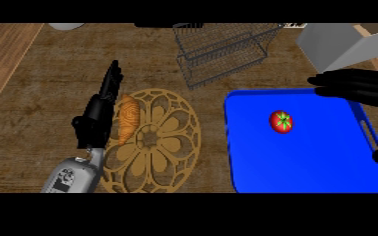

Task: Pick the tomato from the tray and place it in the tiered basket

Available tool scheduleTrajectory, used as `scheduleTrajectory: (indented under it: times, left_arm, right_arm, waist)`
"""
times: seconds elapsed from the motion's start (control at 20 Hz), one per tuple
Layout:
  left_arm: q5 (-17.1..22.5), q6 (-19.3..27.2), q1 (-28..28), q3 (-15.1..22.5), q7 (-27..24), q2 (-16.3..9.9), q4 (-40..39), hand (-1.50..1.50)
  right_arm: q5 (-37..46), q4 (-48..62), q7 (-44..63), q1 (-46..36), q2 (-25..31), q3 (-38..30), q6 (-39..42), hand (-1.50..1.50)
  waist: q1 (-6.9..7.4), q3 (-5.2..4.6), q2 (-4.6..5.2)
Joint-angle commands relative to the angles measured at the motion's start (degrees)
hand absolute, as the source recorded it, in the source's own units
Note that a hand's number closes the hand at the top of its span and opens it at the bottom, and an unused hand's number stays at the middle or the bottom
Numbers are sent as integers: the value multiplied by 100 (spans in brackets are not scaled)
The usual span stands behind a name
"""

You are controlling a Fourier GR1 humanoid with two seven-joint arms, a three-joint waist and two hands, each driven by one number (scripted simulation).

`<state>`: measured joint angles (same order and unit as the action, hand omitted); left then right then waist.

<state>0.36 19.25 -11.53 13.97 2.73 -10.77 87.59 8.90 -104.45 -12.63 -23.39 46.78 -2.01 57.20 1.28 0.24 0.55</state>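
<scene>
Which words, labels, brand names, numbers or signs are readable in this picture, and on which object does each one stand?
No text can be read.
The left hand's grey forearm carries small dark marks, too blurred to read as letters or numbers.
The blue tray, tomato, wire tiered basket, round wooden trivet and grey box show no writing.
The right hand shows none.
</scene>
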Motion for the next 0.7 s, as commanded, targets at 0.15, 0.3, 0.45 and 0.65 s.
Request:
scheduleTrajectory:
  times: [0.15,0.3,0.45,0.65]
  left_arm:
    - [-25,-112,-63,-49,182,-55,117,0]
    - [-113,-41,8,27,-303,205,-284,0]
    - [-133,-52,276,32,8,96,201,0]
    - [-43,-224,197,-182,-282,58,-117,0]
  right_arm:
    - [1158,709,-2125,129,839,480,-152,-150]
    - [1723,1282,-2701,156,999,833,-969,-150]
    - [2138,1305,-2807,323,907,1323,-1653,-150]
    - [2406,2021,-3261,-227,1072,1541,-2031,-150]
  waist:
    - [5,-6,-11]
    - [-1,-12,7]
    - [-10,-17,-32]
    - [22,-23,-22]
